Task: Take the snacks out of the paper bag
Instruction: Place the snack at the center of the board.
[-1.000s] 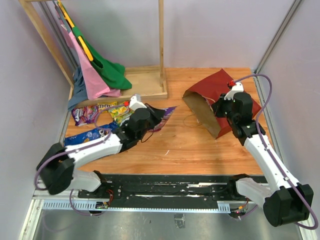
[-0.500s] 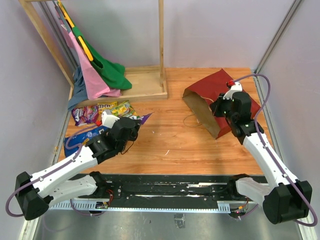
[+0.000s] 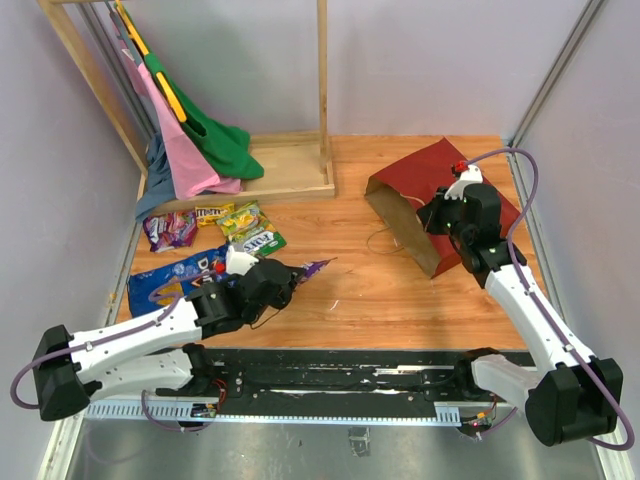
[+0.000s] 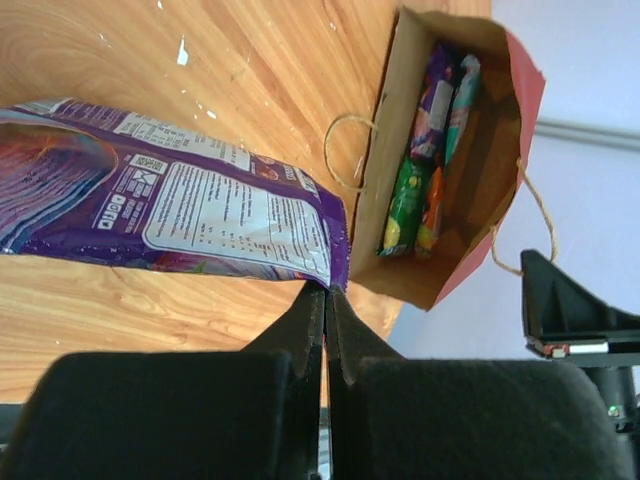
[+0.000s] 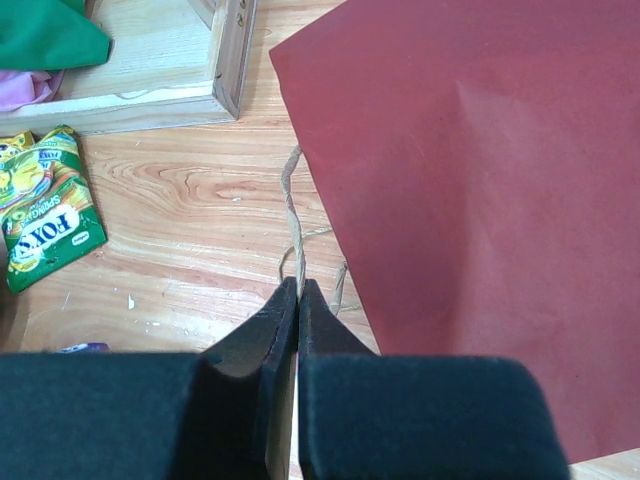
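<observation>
The dark red paper bag (image 3: 428,168) lies on its side at the right, its brown mouth open toward the left. In the left wrist view the bag (image 4: 508,120) holds several snacks (image 4: 428,150) lying side by side. My right gripper (image 3: 434,214) (image 5: 298,285) is shut on the bag's string handle (image 5: 291,215). My left gripper (image 3: 297,273) (image 4: 326,292) is shut on the corner of a purple packet (image 4: 180,215) (image 3: 318,266), low over the table near the front. Other snacks lie at the left: a blue chip bag (image 3: 168,280), a purple pack (image 3: 170,228) and green packs (image 3: 252,230).
A wooden clothes rack (image 3: 290,170) with pink and green garments (image 3: 195,140) stands at the back left. Its base (image 5: 150,70) and a green Fox's pack (image 5: 45,225) show in the right wrist view. Grey walls close in both sides.
My left arm has swung the purple packet leftward and then down toward the near edge of the table. The right arm and the bag have stayed put.
</observation>
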Available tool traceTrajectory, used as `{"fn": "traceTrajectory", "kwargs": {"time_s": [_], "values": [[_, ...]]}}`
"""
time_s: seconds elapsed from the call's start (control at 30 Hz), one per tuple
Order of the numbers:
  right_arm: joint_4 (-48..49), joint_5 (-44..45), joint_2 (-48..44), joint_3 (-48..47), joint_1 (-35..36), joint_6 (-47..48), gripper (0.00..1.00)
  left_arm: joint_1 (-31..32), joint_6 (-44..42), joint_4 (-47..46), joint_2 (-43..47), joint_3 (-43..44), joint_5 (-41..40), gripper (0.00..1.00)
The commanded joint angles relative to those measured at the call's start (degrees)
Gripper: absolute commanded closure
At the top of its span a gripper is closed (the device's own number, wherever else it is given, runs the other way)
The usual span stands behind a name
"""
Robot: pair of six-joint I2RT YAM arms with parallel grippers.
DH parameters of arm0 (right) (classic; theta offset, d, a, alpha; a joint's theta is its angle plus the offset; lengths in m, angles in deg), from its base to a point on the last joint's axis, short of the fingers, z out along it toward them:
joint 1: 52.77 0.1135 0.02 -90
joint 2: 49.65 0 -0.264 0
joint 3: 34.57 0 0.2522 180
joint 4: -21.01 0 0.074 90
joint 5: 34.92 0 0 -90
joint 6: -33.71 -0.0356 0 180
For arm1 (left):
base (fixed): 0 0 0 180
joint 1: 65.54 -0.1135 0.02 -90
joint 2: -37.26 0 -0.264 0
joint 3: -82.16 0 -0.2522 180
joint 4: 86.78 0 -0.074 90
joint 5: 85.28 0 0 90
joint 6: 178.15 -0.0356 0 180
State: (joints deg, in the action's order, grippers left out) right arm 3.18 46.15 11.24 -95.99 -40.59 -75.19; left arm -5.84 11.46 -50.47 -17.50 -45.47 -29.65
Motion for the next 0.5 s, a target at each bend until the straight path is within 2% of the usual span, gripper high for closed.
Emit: {"fn": "traceTrajectory", "kwargs": {"time_s": [0.0, 0.27, 0.47], "values": [[1.5, -0.5, -0.2, 0.4, -0.7, -0.5, 0.99, -2.6, 5.0, 0.1, 2.2, -3.0, -6.0, 0.99], [1.2, -1.1, -0.6, 0.5, -0.8, -0.2, 0.99, -16.6, 3.3, -7.8, 0.7, -13.9, 2.6, 0.99], [1.2, -1.3, -0.7, 0.6, -0.8, -0.1, 0.99, -20.3, 0.9, -6.2, 0.2, -14.3, -0.7, 0.99]]}}
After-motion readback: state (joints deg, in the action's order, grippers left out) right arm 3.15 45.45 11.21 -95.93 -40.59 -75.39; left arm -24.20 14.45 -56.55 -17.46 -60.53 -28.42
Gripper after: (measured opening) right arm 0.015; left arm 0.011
